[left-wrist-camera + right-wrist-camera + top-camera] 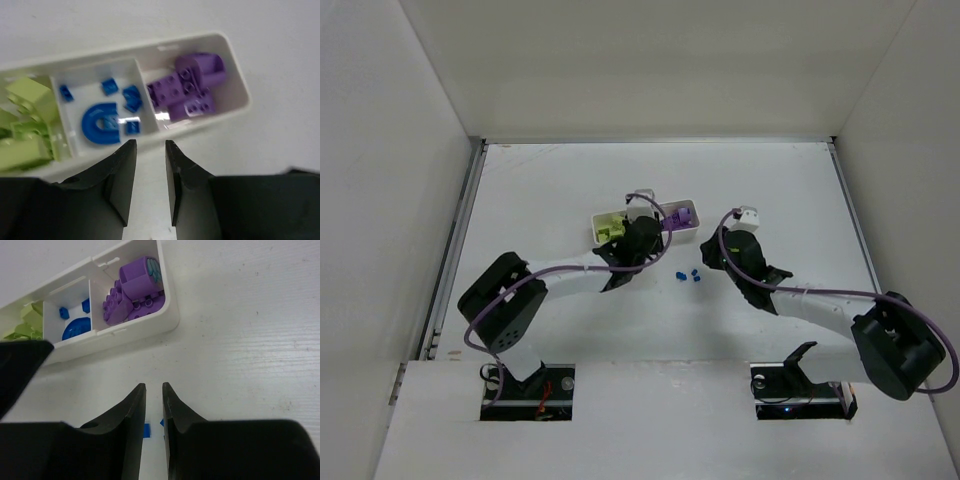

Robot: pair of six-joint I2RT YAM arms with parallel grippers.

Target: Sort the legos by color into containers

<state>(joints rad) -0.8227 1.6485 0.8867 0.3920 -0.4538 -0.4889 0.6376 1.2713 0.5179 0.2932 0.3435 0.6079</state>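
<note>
The white three-compartment tray (603, 222) lies at mid-table. In the left wrist view the tray (235, 80) holds lime bricks (27, 125) on the left, blue bricks (102, 122) in the middle and purple bricks (190, 90) on the right. My left gripper (150, 146) hovers at the tray's near wall, open and empty. Three small blue bricks (688, 274) lie loose on the table. My right gripper (153, 388) is in the air near them, jaws slightly apart with nothing between; blue bricks (146, 430) show under its fingers. The tray (167, 315) lies beyond it.
White walls enclose the table on three sides. A metal rail (460, 230) runs along the table's left edge. The left gripper's dark body (20, 365) fills the left of the right wrist view, close to the right gripper.
</note>
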